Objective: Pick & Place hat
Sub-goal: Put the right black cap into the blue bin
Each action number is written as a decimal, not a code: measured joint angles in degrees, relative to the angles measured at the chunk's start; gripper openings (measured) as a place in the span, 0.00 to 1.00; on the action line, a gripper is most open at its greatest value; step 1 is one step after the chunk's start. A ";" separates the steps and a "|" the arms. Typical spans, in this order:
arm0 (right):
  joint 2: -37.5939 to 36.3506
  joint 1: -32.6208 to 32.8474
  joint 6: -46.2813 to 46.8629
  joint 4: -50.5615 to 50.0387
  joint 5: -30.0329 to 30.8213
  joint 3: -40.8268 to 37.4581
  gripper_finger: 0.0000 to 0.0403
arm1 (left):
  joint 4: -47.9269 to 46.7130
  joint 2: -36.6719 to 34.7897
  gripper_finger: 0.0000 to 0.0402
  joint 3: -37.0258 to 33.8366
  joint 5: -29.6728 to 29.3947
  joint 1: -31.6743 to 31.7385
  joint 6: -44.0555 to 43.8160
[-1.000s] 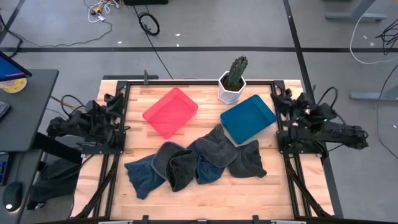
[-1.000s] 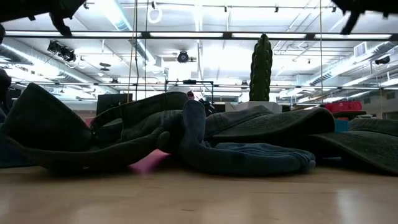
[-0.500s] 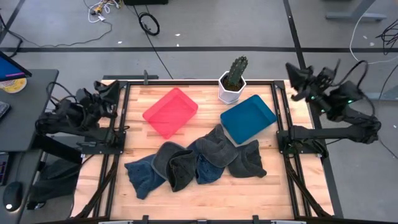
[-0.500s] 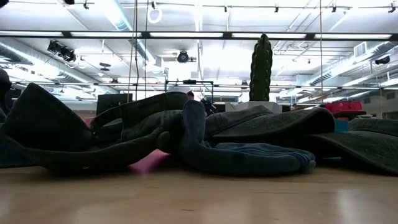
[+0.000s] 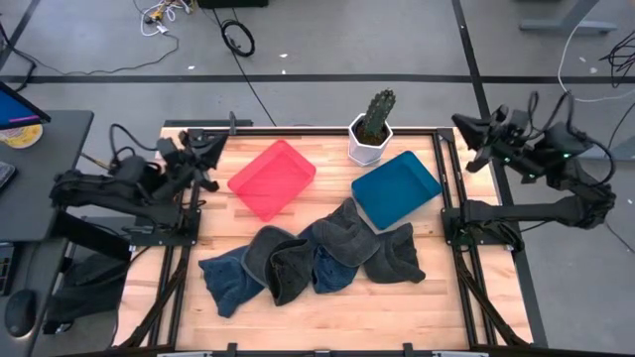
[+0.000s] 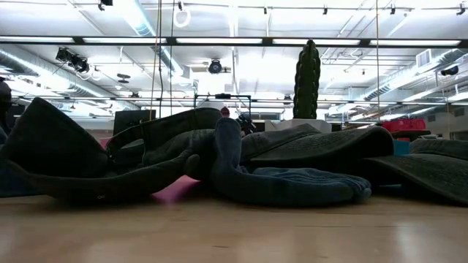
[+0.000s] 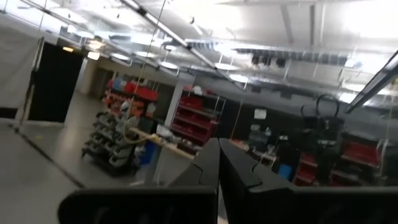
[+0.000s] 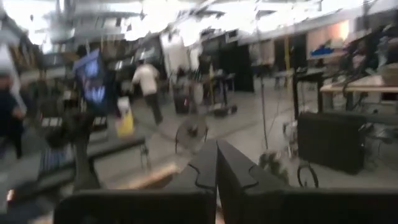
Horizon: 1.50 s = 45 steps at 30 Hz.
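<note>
While overlapping, hats (image 5: pixel 313 260) partly hide each other.

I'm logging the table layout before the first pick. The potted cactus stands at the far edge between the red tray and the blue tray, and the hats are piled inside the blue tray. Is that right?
Not quite. The hats are not in the blue tray, which holds nothing; they lie in a pile on the wooden table, on the near side of both trays, as the high view shows. The cactus does stand at the far edge between the red tray and the blue one.
</note>
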 joint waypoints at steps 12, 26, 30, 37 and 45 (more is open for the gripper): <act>4.60 0.00 3.50 -13.93 -15.08 0.00 0.19 | 0.33 8.88 0.10 5.08 -4.47 -0.02 -2.91; 12.14 0.04 19.89 -36.77 -27.39 0.00 0.44 | -14.47 18.72 0.50 23.12 -4.46 -0.13 7.74; 14.36 0.07 25.74 -42.64 -30.36 0.00 0.48 | -15.73 19.81 0.54 23.17 -4.46 -0.13 7.35; 16.16 4.59 40.16 -44.12 -30.19 -1.83 0.49 | -20.69 22.35 0.54 23.16 -4.46 0.31 4.73; 16.33 16.85 57.21 -32.82 -32.75 -14.73 0.49 | -20.62 23.13 0.54 23.15 -4.46 0.37 4.76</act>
